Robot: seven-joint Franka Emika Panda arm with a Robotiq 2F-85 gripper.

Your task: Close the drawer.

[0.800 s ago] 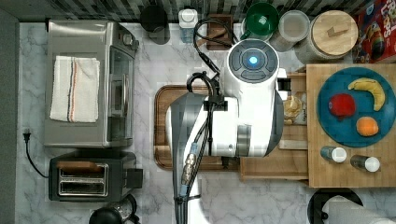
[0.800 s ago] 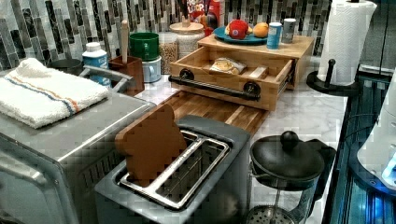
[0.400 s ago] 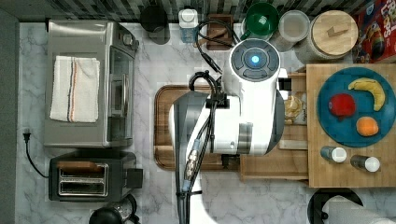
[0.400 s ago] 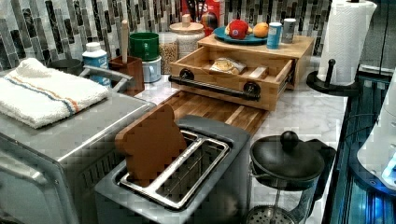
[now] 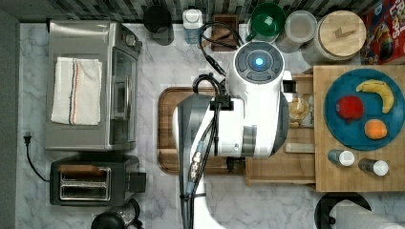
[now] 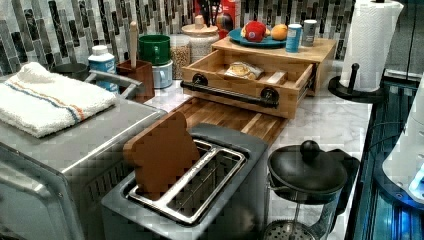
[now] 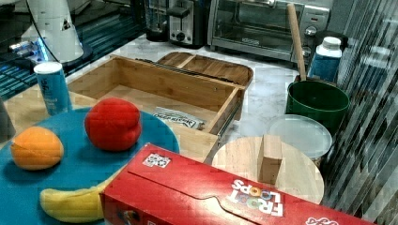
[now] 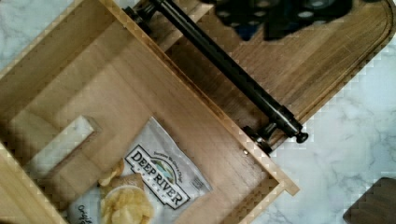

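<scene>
The drawer (image 6: 235, 86) is a light-tan wooden box pulled out of its cabinet, with a black bar handle (image 6: 227, 94) across its front. It also shows in the right view as drawer (image 7: 155, 89) and in the wrist view as drawer (image 8: 116, 93). A bag of chips (image 8: 149, 182) and a small pale block (image 8: 60, 144) lie inside it. My arm (image 5: 253, 105) hangs over the drawer (image 5: 282, 167) in the top view. My gripper (image 8: 275, 21) is a dark shape over the brown board (image 8: 327, 60), just beyond the handle (image 8: 233, 74).
The brown board (image 5: 167, 129) lies in front of the drawer. A toaster (image 5: 90, 182) and toaster oven (image 5: 88, 86) stand at the top view's left. The cabinet top (image 5: 348, 176) holds a blue plate of fruit (image 5: 358, 107) and two shakers. Jars and a green cup (image 5: 266, 19) line the back.
My arm is still over the drawer in the top view. The drawer stands as far out as before.
</scene>
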